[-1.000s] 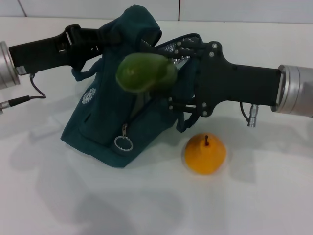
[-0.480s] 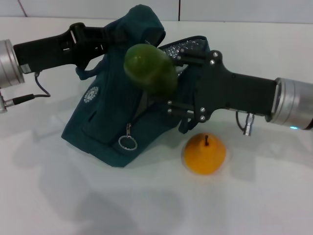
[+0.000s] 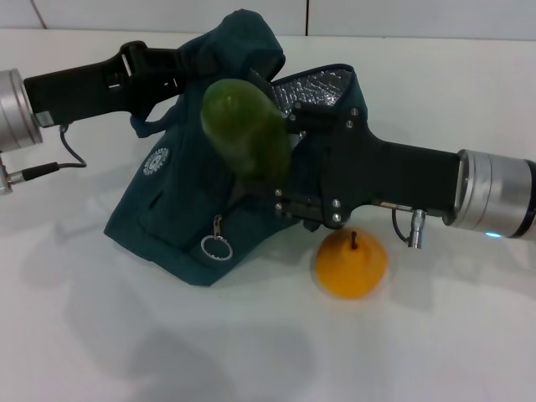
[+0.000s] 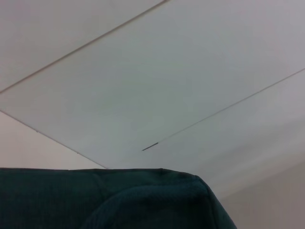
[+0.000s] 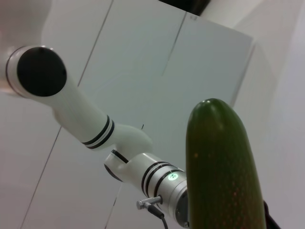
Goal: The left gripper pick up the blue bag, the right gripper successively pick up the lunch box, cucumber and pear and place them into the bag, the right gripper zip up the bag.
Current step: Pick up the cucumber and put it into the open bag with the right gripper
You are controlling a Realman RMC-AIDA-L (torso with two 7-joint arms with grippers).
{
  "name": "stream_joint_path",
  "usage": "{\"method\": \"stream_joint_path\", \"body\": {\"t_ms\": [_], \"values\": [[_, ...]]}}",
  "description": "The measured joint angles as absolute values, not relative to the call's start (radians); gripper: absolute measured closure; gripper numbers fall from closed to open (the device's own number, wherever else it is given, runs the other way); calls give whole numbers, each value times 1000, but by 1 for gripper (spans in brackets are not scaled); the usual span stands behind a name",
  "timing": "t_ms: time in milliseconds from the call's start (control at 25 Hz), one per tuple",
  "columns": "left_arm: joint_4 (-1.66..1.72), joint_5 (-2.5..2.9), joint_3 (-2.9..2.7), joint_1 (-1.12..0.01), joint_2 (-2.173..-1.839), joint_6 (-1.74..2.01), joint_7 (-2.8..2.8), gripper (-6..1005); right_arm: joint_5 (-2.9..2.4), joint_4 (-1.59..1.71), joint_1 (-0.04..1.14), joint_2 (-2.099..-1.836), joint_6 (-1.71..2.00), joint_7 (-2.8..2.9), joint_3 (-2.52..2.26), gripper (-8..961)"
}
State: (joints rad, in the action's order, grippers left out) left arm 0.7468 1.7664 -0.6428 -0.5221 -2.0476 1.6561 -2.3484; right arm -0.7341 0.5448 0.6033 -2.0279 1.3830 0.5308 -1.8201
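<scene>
Right claw: we hold cucumber clamped between fingers, raised off worktop, one end tilted toward us, in front of blue bag's foil-lined mouth. Left claw: closed on bag's upper fabric, propping it up. Pear on worktop just beside bag, below right arm. Lunch box unseen; we judge it inside. Step: cucumber into bag. Next: swing cucumber over opening, lower, release.

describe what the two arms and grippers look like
Both are black, angular bodies ending in silver metal cuffs. The left gripper has a thin black cable looping from its cuff. The right gripper shows silver screws, a small metal plug underneath and a blue light on its cuff.
</scene>
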Motion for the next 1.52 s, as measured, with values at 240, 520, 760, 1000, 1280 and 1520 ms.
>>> {"method": "stream_joint_path", "body": {"t_ms": [240,520,760,1000,1280,1520], "values": [[747,1767,-643,-524,-2046,1657,-2347,924,-720,509,598,-2028,1371,557,-1822,398],[747,1769,-643,-525,-2046,1659,-2347,924,-684,470,603,-2028,1356,569,-1822,397],[747,1770,-645,-525,-2049,1666,-2347,924,-691,468,622,-2028,1335,635,-1831,397],[747,1770,-646,-525,-2050,1681,-2347,925,-694,478,654,-2025,1310,692,-1888,398],[747,1770,-646,-521,-2051,1696,-2346,925,-697,473,709,-2020,1259,783,-1940,397],[747,1764,-646,-514,-2051,1703,-2346,925,-698,478,708,-2017,1259,797,-1933,385]]}}
